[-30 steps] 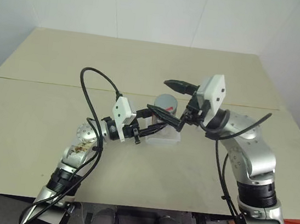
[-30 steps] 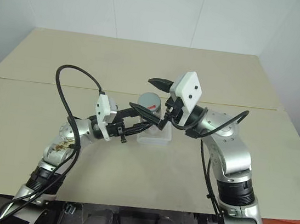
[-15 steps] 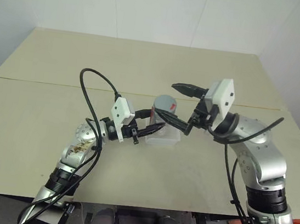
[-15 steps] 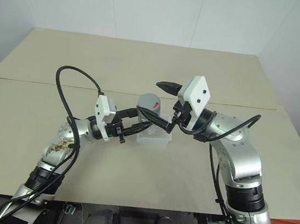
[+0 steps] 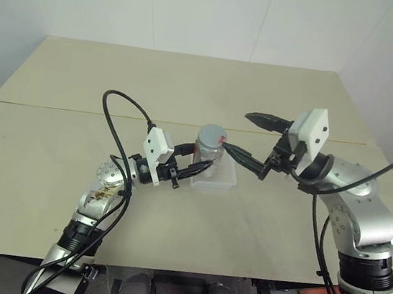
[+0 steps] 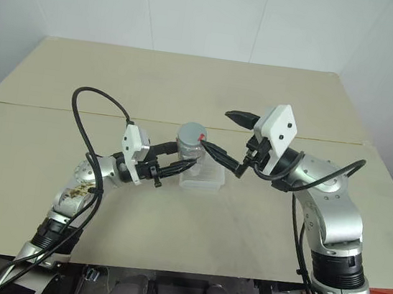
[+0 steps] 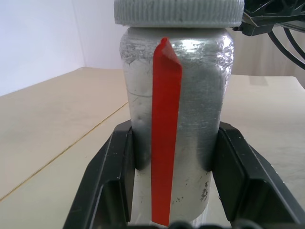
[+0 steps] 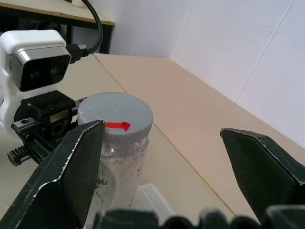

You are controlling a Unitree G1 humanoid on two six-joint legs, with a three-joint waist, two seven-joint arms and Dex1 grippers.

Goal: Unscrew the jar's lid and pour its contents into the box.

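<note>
My left gripper (image 5: pixel 198 159) is shut on the jar (image 5: pixel 209 147), a silvery-grey cylinder with a red strip (image 7: pixel 166 143) down its side, held upright. Its black fingers (image 7: pixel 112 176) clamp the jar's lower body. The lid (image 5: pixel 212 133), a ribbed grey cap with a small red mark (image 8: pixel 116 126), sits on the jar. The box (image 5: pixel 217 179), a shallow clear tray, lies on the table just beside and below the jar. My right gripper (image 5: pixel 237 131) is open, just right of the lid and apart from it, with nothing between its fingers (image 8: pixel 71 167).
The beige table (image 5: pixel 190 88) is made of two boards with a seam (image 5: pixel 57 107) across the middle. White walls rise behind it. A black cable (image 5: pixel 117 118) loops up from my left forearm.
My right gripper, still open, has drawn back to the right from around the lid. The jar and my left gripper have stayed where they were.
</note>
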